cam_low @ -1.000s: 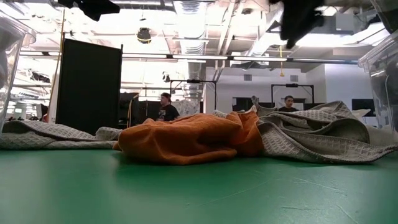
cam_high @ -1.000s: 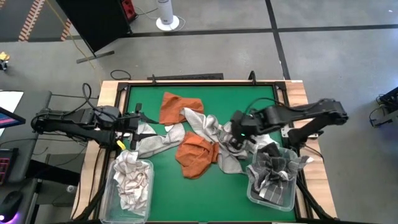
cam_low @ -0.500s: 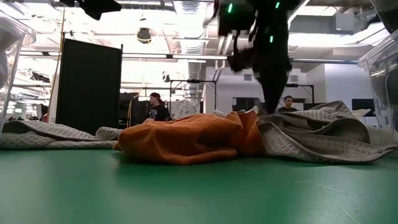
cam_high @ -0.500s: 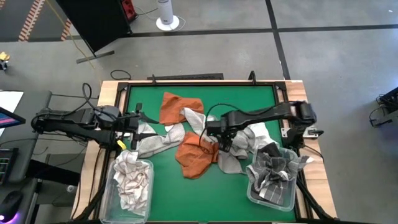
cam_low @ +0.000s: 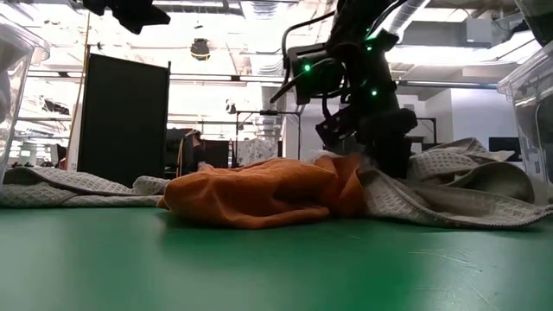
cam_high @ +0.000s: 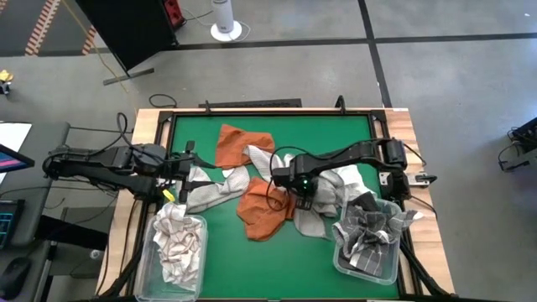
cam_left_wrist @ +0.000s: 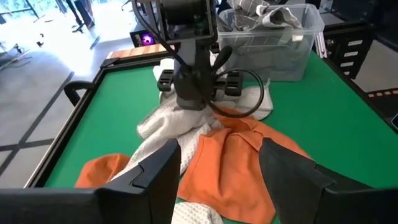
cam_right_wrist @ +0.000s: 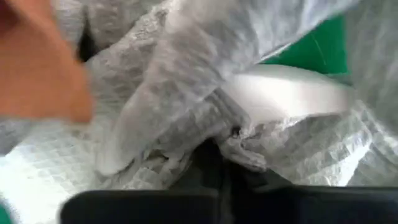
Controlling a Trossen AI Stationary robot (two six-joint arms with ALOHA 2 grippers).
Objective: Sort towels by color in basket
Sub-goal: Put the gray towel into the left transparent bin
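Reaching across the green table (cam_high: 344, 134), the right end effector (cam_high: 304, 200) is pressed down into the pile of towels at mid-table, just beside the lower orange towel (cam_high: 264, 210) and on the pale grey cloth (cam_high: 315, 220) next to it. Its wrist view is filled with pale waffle-weave fabric (cam_right_wrist: 186, 118) bunched right against the dark fingers (cam_right_wrist: 211, 168), with a corner of orange at one edge; whether those fingers are closed on the cloth or merely buried in it I cannot tell. In the low view the same end effector (cam_low: 380, 160) stands where the orange towel (cam_low: 259, 194) meets the grey one (cam_low: 449, 186).

The left end effector (cam_high: 178, 172) hovers at the table's left side, above a grey towel (cam_high: 210, 191) that trails toward the pile. Its fingers (cam_left_wrist: 155, 174) stand wide apart with nothing between them, and its camera looks past them at the orange towel (cam_left_wrist: 242, 162), a white one (cam_left_wrist: 168, 124) and the right arm (cam_left_wrist: 189, 62).

A second orange towel (cam_high: 242, 144) lies farther back on the table, touching a checked towel (cam_high: 267, 161) beside it. The left bin (cam_high: 200, 252) at the front left corner holds light checked towels (cam_high: 176, 243). The right bin (cam_high: 340, 260) at the front right holds darker grey ones (cam_high: 373, 226), some draped over its rim.
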